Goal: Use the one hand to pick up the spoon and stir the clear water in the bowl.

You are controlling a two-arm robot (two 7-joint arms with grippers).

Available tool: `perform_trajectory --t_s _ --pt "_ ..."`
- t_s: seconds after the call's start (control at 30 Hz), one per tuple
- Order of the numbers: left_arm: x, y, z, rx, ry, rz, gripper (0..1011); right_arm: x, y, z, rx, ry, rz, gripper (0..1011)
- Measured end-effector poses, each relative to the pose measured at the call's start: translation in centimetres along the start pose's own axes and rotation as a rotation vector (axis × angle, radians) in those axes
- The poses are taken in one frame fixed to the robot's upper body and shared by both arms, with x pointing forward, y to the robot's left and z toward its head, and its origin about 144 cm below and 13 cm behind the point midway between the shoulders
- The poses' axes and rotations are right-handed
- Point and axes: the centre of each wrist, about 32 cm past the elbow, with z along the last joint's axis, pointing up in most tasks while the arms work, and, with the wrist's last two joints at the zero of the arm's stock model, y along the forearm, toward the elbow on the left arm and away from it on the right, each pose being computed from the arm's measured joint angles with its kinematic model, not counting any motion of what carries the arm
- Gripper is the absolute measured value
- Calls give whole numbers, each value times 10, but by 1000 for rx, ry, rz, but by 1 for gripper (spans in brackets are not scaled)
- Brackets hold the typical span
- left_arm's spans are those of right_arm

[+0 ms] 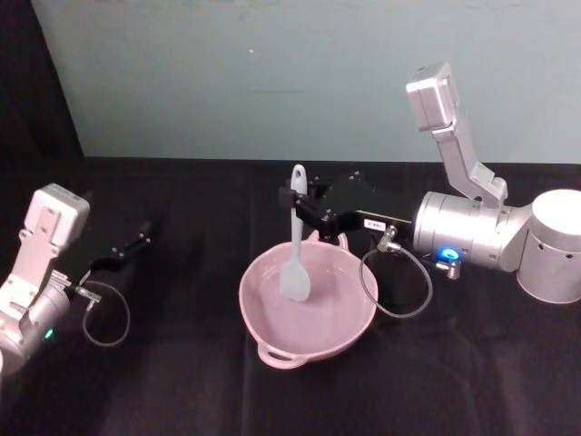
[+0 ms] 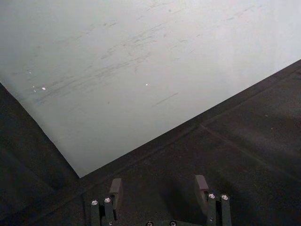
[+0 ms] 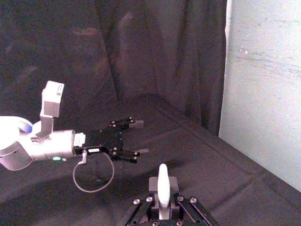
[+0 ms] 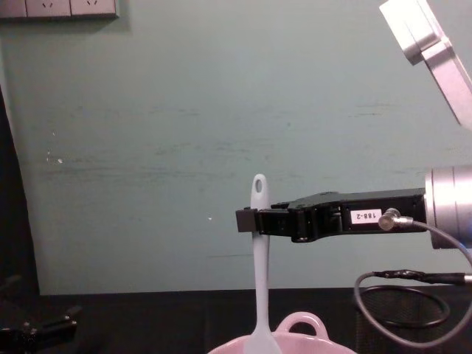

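Setting: black-draped tabletop [image 1: 182, 381] before a pale teal wall [image 1: 272, 73].

Item 1, spoon [image 1: 296, 238]. White, slim, with a hole at the handle end and a flat, spatula-like blade. Long axis upright, close to vertical, with the hole end up and the blade down. The blade hangs inside the bowl [image 1: 331, 313], left of its centre. Whether it meets the liquid cannot be told.

Item 2, right end effector [image 1: 292, 197]. Reaches in level from the bowl's right, above its far rim. Clenched on the spoon's upper handle just under the hole, jaws flat against the shaft. The spoon thus hangs straight below the grip, so stirring should call for sweeping the wrist sideways over the bowl while keeping the shaft upright.

Item 3, bowl. Pale pink, wide and shallow, with one loop handle [image 1: 281, 357] on the near rim and another at the far rim.

Item 4, left end effector [image 1: 141, 234]. Parked well to the bowl's left, low over the cloth, jaws spread and holding nothing. It is the farther arm and has no part in the grasp.
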Motion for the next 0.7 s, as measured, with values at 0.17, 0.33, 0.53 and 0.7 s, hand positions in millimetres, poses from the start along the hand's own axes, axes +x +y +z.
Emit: perform_trajectory --t_s 0.17,0.33,0.53,0.7 --pt "0 0 0 0 0 0 1005 0 0 0 1 -1 0 121" --pt "0 0 0 0 0 0 1005 0 0 1 2 -3 0 121" --pt "0 0 0 0 0 0 1005 0 0 1 3 -4 0 121" --pt "0 0 0 0 0 0 1005 0 -3 -1 -1 -54 -11 121"
